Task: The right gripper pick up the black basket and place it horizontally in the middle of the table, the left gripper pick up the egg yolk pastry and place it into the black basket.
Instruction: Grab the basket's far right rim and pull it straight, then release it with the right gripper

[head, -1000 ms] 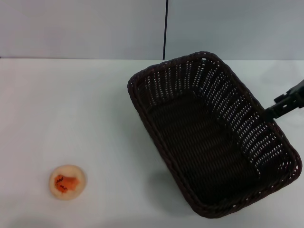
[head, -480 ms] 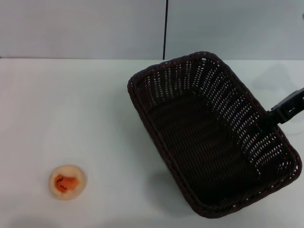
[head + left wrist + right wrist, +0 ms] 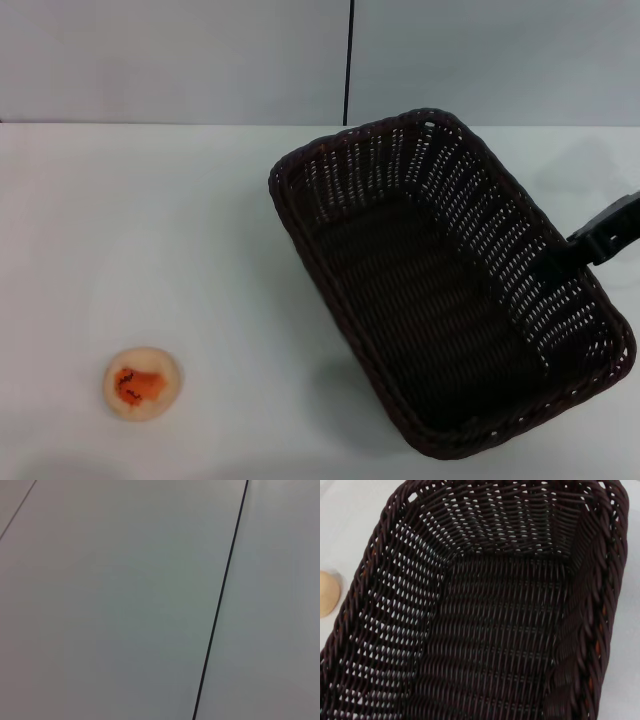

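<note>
The black basket [image 3: 440, 290] stands empty on the white table [image 3: 150, 220], right of centre, turned at a slant. It fills the right wrist view [image 3: 485, 630]. My right gripper [image 3: 566, 254] reaches in from the right edge and sits at the basket's right long rim. The egg yolk pastry [image 3: 142, 383] lies at the front left of the table, orange mark up, well apart from the basket. Its edge shows in the right wrist view [image 3: 327, 600]. My left gripper is out of view; its wrist view shows only a pale surface with a dark seam [image 3: 220, 610].
A grey wall with a vertical dark seam [image 3: 349, 60] stands behind the table's far edge. Bare tabletop lies between the pastry and the basket.
My right gripper has moved slightly down and inward onto the basket's right rim. The basket and the pastry have not moved.
</note>
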### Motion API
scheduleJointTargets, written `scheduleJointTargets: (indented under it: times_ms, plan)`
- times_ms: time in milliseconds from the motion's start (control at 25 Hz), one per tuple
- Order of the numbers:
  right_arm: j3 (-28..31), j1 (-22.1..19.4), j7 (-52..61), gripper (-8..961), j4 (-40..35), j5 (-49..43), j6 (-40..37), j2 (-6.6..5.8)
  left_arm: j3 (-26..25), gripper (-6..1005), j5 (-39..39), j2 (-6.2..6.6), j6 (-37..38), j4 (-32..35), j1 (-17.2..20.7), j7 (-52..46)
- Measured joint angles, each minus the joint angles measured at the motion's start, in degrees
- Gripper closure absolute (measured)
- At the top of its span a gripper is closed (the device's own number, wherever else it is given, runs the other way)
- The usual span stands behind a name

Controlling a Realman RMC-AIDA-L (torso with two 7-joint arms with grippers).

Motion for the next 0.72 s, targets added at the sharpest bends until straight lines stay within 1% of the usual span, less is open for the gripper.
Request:
scheduleJointTargets:
  times_ms: [160, 280, 480, 720]
  plan:
    - [1.16, -0.34, -0.01, 712, 0.2, 1.28, -0.81, -0.4, -0.05, 274, 0.0, 0.01, 0.0, 0.0, 0.05, -0.07]
    - [2.05, -0.96, -0.02, 723, 0.21, 4.15, -1.98, -1.29, -0.22, 275, -0.06, 0.02, 0.04, -0.05, 0.06, -0.15]
    - [3.4, -2.77, -0.05, 736, 0.18, 9.71, -2.67, -3.37, -0.32, 275, -0.2, 0.02, 0.22, -0.09, 0.06, -0.18]
    - [4.49, -5.4, -1.73, 743, 0.14, 18.05, -2.81, -5.03, -0.44, 275, -0.35, 0.02, 0.29, -0.08, -0.01, -0.19]
